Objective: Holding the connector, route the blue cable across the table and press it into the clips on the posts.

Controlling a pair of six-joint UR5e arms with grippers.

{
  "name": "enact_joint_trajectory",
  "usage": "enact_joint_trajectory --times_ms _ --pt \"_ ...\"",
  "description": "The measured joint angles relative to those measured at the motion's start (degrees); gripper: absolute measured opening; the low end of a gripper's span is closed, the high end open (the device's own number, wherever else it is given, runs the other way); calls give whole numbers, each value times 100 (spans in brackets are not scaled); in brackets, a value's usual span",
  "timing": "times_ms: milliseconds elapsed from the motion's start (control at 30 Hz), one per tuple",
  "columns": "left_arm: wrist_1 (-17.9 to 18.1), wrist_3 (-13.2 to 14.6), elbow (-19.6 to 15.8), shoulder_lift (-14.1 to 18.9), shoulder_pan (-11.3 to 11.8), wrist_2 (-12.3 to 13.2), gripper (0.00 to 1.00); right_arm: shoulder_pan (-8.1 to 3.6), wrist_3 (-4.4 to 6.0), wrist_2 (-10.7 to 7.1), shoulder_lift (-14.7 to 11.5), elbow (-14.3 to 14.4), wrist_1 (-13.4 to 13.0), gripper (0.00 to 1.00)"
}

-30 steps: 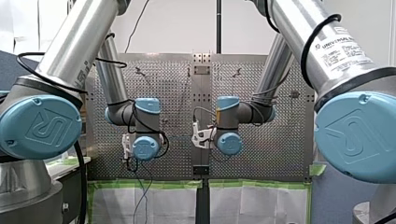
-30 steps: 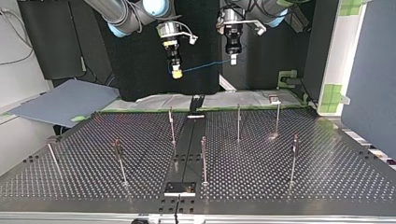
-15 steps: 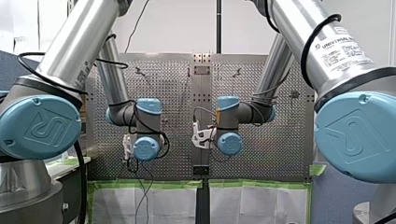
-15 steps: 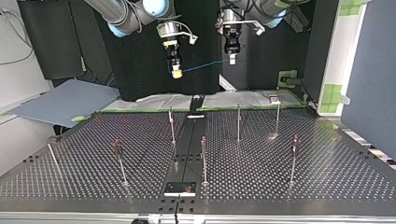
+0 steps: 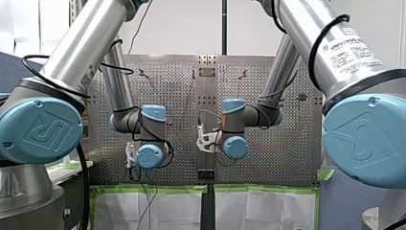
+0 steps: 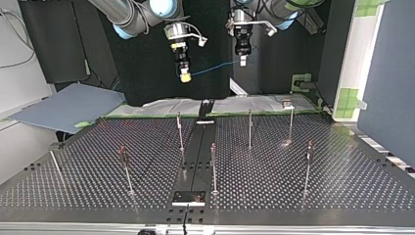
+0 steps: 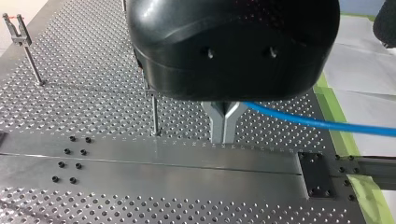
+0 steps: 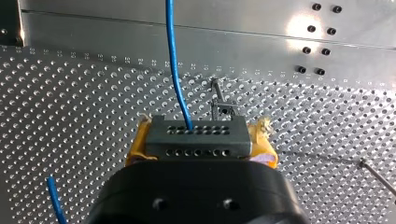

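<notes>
– Holding what, my right end effector (image 6: pixel 184 76)?
– Its yellow pads are clamped on the grey connector (image 8: pixel 194 135), seen close up in the right wrist view. The blue cable (image 6: pixel 215 67) leaves the connector's face and runs ahead over the perforated counter (image 6: pixel 318 196).
– And my left end effector (image 7: pixel 225 128)?
– Its metal fingers are pinched together at the tips, w/ the cable coming out from btwn them and off to one side. So it is gripping the cable.
– Where's the cable overall?
– In the top view it spans the air btwn the two end effectors, over the counter's far side. It is well above and clear of the posts (image 6: pixel 249 129).
– Any change vs. 1 sec ago?
– Only a small one. In the top view my left end effector sits a touch higher, so the cable's end on that side has risen slightly. In the front view my left arm's wrist is a bit lower and further right. My right arm, the connector and the posts look unchanged.
</notes>
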Motion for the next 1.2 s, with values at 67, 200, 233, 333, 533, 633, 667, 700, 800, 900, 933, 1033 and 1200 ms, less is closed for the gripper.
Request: enact_joint_trajectory --times_ms 67,200,233,333,533,633,667,700,800,900,933,1033,1200 --pt "0 0 0 -1 0 0 0 0 0 0 0 0 0 0" --pt "0 0 0 -2 0 0 0 4 -4 4 4 -4 4 0" --pt "0 0 0 -2 0 0 0 16 -16 15 16 -17 15 0" --pt "0 0 0 -2 0 0 0 86 -100 99 101 -101 101 0" --pt "0 0 0 -2 0 0 0 137 -232 321 345 -369 371 0" --pt "0 0 0 -2 0 0 0 139 -242 350 388 -455 519 0" --pt "0 0 0 -2 0 0 0 139 -244 354 395 -470 573 0" --pt "0 0 0 -2 0 0 0 139 -244 356 398 -478 614 0" --pt "0 0 0 -2 0 0 0 140 -246 359 403 -489 753 0" --pt "0 0 0 -2 0 0 0 141 -246 360 403 -490 897 0" --pt "0 0 0 -2 0 0 0 141 -246 360 404 -491 938 0" --pt "-2 1 2 -3 1 -2 0 140 -246 360 404 -492 1085 0" --pt "-123 -39 95 66 70 -85 0 213 -236 366 393 -592 1322 0"
